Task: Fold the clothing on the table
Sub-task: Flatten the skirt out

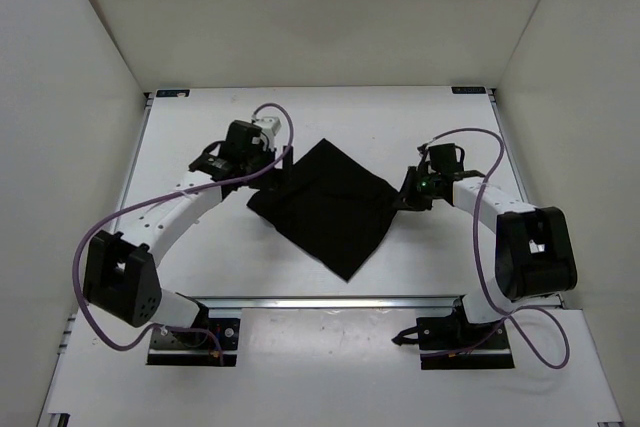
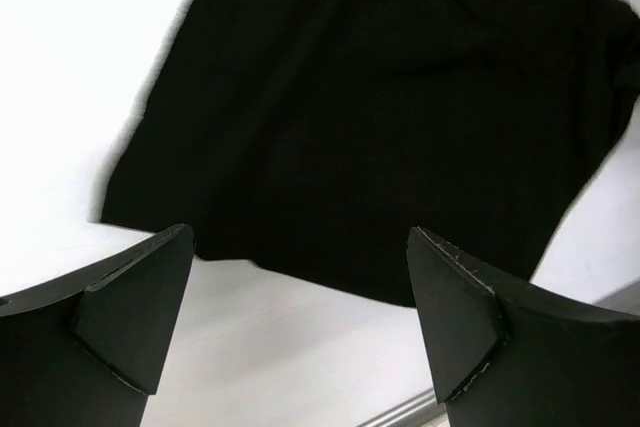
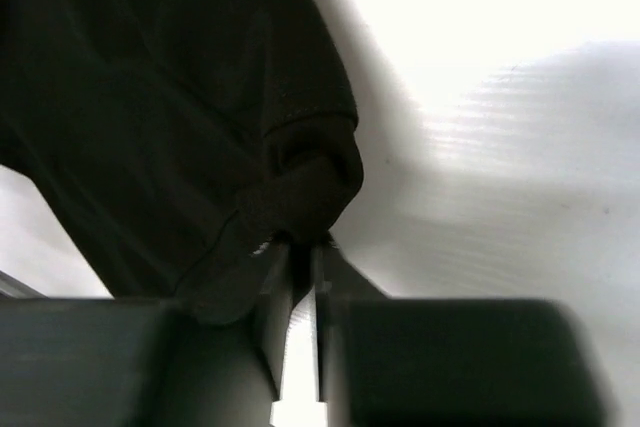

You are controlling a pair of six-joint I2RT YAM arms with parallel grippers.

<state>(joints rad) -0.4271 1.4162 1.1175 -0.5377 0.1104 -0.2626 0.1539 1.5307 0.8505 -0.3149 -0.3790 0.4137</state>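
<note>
Right wrist: the clothing [image 3: 180, 97] is pinched at one corner only by the right jaws, so it could be tugged loose. The left jaws are spread.

In your left wrist view the clothing [image 2: 380, 117] runs off the top edge, its upper right corner blurred; in your right wrist view the right gripper [image 3: 303, 262] sits out of focus at the bottom; from above its jaws are too small to tell from the dark fabric.

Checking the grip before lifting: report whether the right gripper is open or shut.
Shut: the right gripper fingers nearly meet, pinching a bunched corner of the clothing.
</note>
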